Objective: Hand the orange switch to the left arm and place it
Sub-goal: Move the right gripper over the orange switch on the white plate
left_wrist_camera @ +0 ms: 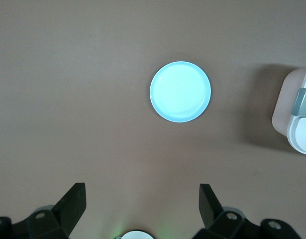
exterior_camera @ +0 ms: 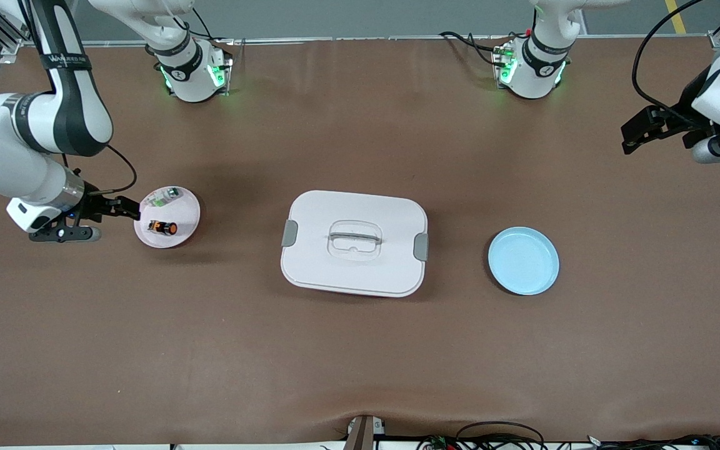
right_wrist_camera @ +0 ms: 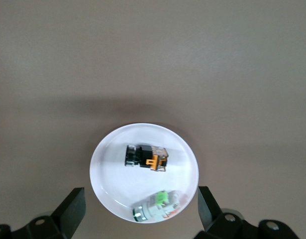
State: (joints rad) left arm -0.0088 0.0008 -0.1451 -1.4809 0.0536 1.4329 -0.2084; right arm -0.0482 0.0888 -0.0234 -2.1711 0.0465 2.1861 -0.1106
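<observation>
orange switch (exterior_camera: 164,228) | lies on pink plate (exterior_camera: 186,206), untaken; step: pickup approach | right gripper (exterior_camera: 127,208) wide, empty, at plate's edge (must descend, straddle switch) | left gripper (exterior_camera: 635,134) wide, waiting

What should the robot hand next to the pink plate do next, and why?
Probably the right hand should lower, open, over the small black switch with the orange cap. That switch lies untouched on the round pink plate beside a small white-and-green part, and the right hand hovers at the plate's edge. The left hand waits, open, at the left arm's end.
</observation>
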